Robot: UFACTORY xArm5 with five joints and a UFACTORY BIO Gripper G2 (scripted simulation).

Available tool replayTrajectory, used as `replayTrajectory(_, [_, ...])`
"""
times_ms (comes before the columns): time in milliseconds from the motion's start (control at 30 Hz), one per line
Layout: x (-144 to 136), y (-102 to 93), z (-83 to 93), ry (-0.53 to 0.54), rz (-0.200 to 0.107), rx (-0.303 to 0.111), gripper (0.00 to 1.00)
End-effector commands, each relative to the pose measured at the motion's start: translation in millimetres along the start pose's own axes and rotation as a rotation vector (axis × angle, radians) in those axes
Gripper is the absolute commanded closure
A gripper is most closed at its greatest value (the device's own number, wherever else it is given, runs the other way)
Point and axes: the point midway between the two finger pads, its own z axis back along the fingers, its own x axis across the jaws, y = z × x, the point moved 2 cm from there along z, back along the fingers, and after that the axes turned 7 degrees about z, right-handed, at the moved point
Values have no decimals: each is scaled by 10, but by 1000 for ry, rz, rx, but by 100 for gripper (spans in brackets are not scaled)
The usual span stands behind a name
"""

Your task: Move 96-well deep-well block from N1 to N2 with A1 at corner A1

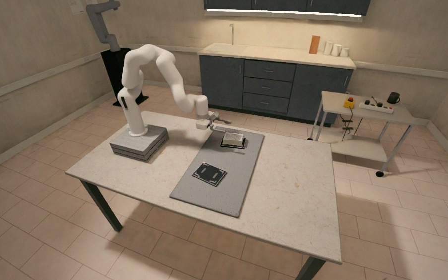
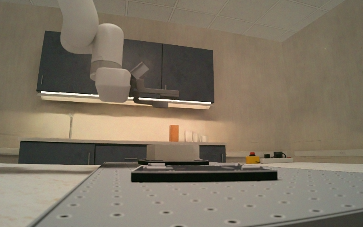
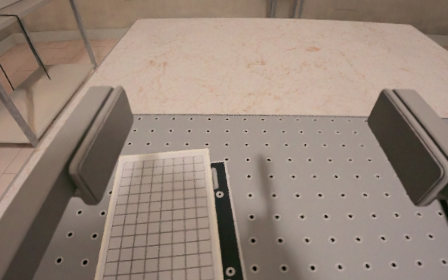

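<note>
Right now, I have the deep-well block (image 1: pixel 233 138) (image 2: pixel 173 152) (image 3: pixel 161 215) at plate nest N2 (image 1: pixel 232 147) (image 2: pixel 174 162) (image 3: pixel 223 220), near the bench edge that faces the sink counter. It looks level there, wells up, though I can't make out its cut-off corner or the A1 mark, nor whether every locator seats it properly. My gripper (image 1: pixel 229 126) (image 2: pixel 165 99) (image 3: pixel 251 145) hangs above the block, clear of its top, with the fingers spread and only air between them; from the wrist, the block lies low in the view, toward one finger rather than centred. Plate nest N1 (image 1: pixel 209 174) (image 2: pixel 204 176) is bare, its pale locators showing, closer to the long bench edge opposite the counter. Both nests sit on the perforated plate (image 1: pixel 225 194) (image 2: pixel 137 202) (image 3: pixel 321 200), which runs across the bench (image 1: pixel 288 194) (image 2: pixel 7 191) (image 3: pixel 276 65) between its two long edges. The white arm (image 1: pixel 178 83) (image 2: pixel 78 28) stands on a grey riser toward the short edge at the base end, and reaches out over to the counter side. Beyond the bench's far corner at the other end, I see a cart (image 1: pixel 368 112) (image 3: pixel 1 27) carrying a yellow box with a red button (image 1: pixel 349 103) (image 2: pixel 252 160).
</note>
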Motion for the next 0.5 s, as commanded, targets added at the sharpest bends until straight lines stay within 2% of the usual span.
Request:
replayTrajectory(0, [-97,-92,45,-2,-4,-1,63])
replayTrajectory(467, [-591,-458,256,-2,-4,-1,63])
